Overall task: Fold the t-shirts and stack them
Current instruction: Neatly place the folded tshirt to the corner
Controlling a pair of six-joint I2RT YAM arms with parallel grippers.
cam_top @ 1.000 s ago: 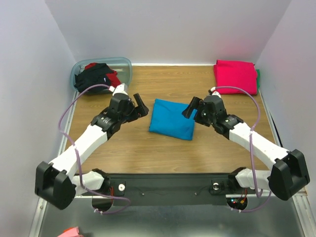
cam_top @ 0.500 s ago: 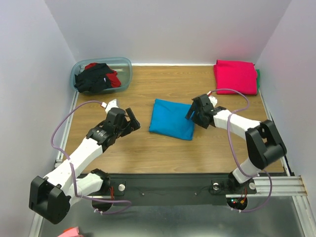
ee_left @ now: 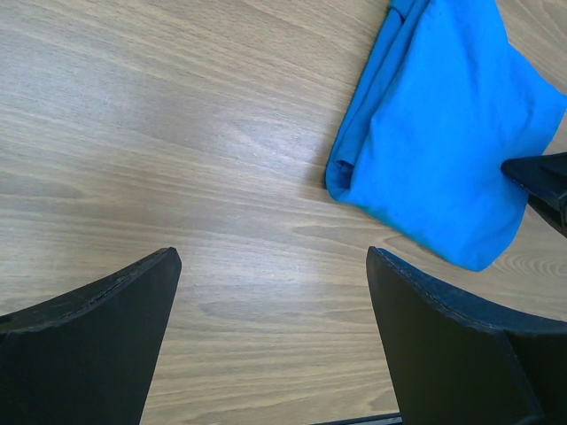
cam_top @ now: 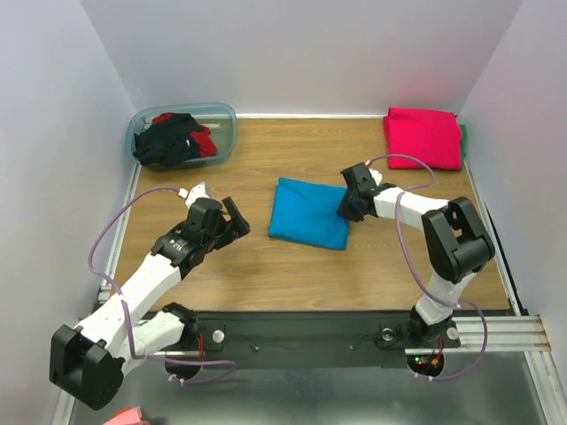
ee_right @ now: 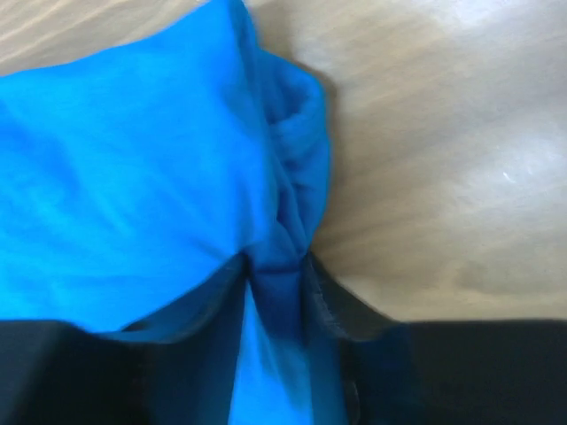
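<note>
A folded turquoise-blue t-shirt (cam_top: 307, 212) lies in the middle of the wooden table, and it also shows at the upper right of the left wrist view (ee_left: 443, 150). My right gripper (cam_top: 351, 204) is at its right edge, jaws pinching a bunched fold of the blue cloth (ee_right: 275, 266). My left gripper (cam_top: 232, 219) hovers left of the shirt, wide open over bare wood (ee_left: 270, 266), holding nothing. A folded magenta-pink t-shirt (cam_top: 423, 136) rests in the far right corner. Black and red t-shirts (cam_top: 173, 140) are heaped in the tub.
A translucent blue-grey plastic tub (cam_top: 225, 133) stands in the far left corner. White walls close in the table on three sides. A green edge (cam_top: 462, 137) peeks out beside the pink shirt. Purple cables loop off both arms.
My right gripper moved onto the blue shirt's right edge and closed on its cloth. My left arm pulled back toward the near left, still open.
</note>
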